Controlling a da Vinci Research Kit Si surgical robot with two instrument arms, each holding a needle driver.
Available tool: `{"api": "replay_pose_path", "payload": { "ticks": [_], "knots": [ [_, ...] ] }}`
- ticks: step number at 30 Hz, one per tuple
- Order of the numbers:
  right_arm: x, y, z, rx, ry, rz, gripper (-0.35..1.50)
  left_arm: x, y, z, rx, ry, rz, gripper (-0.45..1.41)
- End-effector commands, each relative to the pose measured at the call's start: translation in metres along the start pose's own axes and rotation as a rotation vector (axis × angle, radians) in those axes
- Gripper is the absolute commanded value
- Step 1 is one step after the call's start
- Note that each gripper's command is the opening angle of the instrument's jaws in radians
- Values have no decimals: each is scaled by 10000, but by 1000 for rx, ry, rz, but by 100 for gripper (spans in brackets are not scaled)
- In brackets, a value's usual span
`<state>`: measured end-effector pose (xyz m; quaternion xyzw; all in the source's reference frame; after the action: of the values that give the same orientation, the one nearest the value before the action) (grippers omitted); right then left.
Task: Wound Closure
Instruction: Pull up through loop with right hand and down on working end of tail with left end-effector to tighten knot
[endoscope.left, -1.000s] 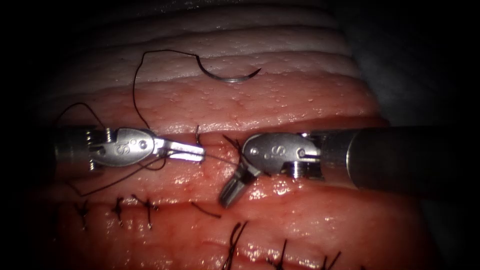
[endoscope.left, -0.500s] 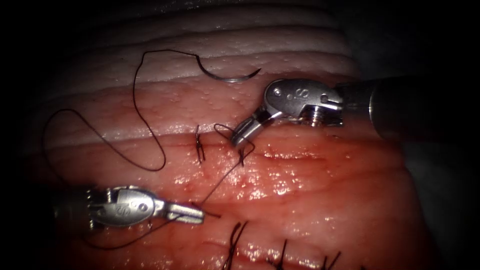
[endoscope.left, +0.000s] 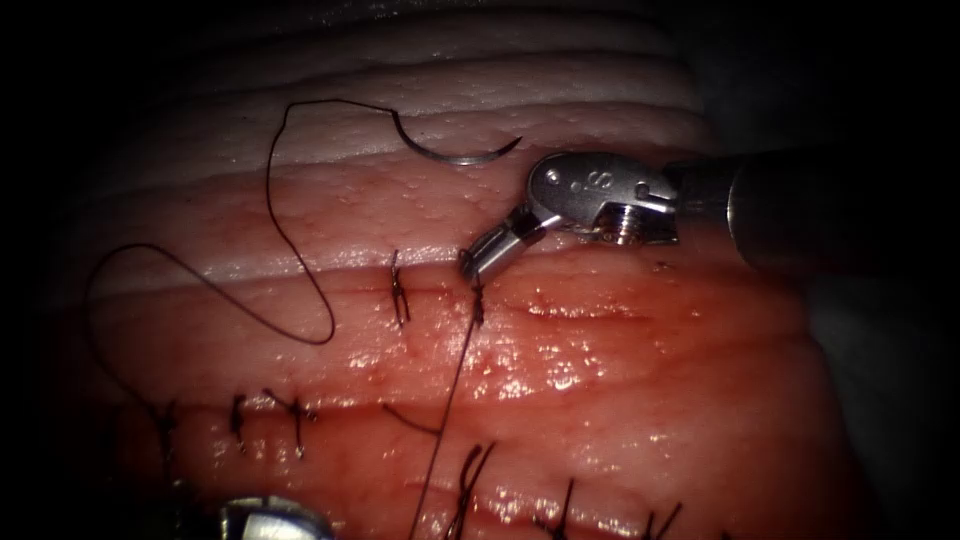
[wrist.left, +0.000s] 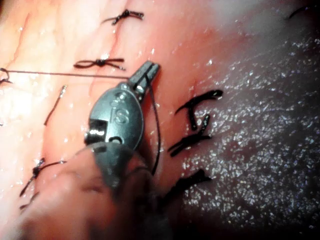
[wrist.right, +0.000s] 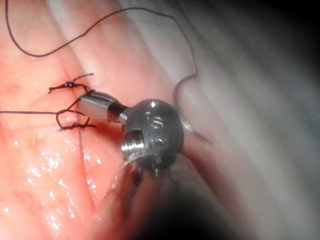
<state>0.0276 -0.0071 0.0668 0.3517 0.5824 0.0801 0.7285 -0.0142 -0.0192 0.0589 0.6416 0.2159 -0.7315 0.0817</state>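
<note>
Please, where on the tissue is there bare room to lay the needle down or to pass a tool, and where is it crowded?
Free: the wet tissue right of the taut thread, below the right tool; jaws shut on thread at the new knot. Crowded: around the needle lying loose above, the older stitches, and the left tool, shut on thread.

The pale-to-pink pork-belly tissue (endoscope.left: 600, 370) looks wet and glossy, pebbled with fine bumps. Both tools – the polished silver metal right needle driver (endoscope.left: 478, 262) and left one (wrist.left: 149, 71) – shine smoothly. The thin curved steel needle (endoscope.left: 455, 152) gleams; the dark thread (endoscope.left: 450, 400) is matt.
</note>
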Motion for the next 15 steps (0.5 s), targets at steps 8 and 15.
{"api": "replay_pose_path", "payload": {
  "ticks": [8,15],
  "knots": [
    [-9,18,5,-63,-22,16,-35,18,28,38,-83,26,1,-45],
    [-10,23,3,-90,-30,22,-35,24,42,50,-143,42,-1,-45]
  ]
}}
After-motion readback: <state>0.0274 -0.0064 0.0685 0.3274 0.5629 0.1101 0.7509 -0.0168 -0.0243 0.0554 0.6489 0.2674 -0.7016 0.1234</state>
